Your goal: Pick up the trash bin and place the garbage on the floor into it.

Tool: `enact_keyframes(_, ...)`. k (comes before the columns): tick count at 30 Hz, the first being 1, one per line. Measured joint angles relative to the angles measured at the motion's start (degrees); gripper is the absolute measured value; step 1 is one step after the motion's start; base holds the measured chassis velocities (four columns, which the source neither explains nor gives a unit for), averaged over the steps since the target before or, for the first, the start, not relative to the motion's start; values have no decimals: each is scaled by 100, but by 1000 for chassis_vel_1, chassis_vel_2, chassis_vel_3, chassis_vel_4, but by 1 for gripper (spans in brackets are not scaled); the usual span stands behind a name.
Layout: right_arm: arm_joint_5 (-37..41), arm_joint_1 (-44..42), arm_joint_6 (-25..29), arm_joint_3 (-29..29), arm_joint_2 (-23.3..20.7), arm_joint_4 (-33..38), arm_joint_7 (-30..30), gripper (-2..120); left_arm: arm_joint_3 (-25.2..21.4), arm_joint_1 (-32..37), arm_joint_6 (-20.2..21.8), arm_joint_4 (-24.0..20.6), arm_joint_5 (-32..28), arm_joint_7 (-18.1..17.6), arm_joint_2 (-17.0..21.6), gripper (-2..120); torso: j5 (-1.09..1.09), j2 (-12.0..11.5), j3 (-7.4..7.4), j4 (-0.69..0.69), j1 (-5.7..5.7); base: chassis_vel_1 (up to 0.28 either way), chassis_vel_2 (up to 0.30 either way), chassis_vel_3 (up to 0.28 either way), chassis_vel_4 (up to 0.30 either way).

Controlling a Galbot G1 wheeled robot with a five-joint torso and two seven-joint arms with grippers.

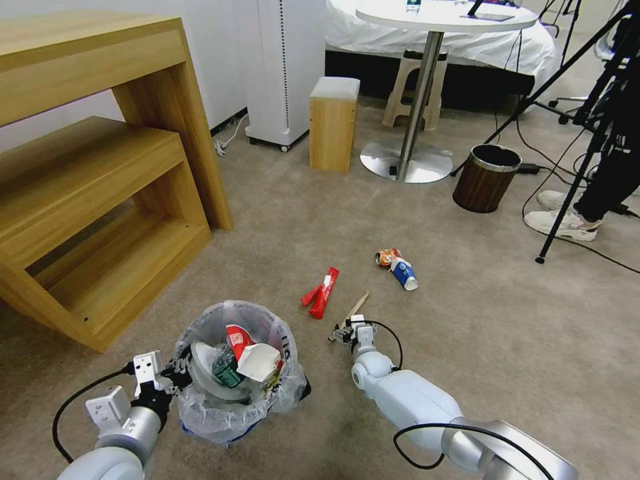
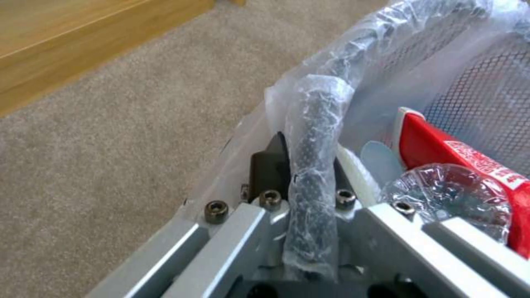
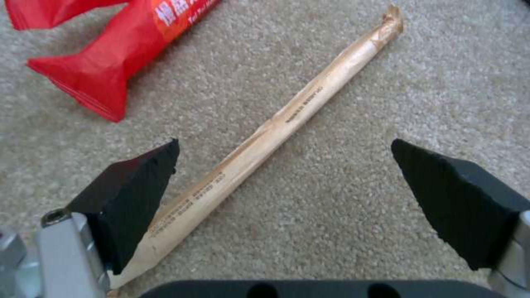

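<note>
Trash bin point(image 1: 235, 373), lined with a crinkly bag, sits on the beige floor point(image 1: 467, 333) with the left pincer point(image 2: 309, 182) clamped on its wrapped rim. Inside lie a red packet point(image 2: 458, 165) and a clear bottle point(image 2: 447, 198). Right of the bin, the right pincer point(image 3: 284, 165) hangs spread wide over the wooden stick point(image 3: 287, 124), its pads not touching it. Another red wrapper point(image 1: 321, 292) lies just beyond the stick; a blue-white cup point(image 1: 403, 272) farther off.

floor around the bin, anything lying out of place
Yes: litter lies on the floor: a red packet, a wooden stick between the open right gripper fingers, and a crushed blue-white cup beyond.
</note>
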Motion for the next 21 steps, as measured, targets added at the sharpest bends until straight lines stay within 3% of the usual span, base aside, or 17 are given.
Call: enact_keyframes(21, -41, 195, -250, 387, 252, -727, -447, 92, 12, 105, -37, -87, 15, 27, -21, 0, 0, 0, 0, -1, 0, 0, 0, 0, 0)
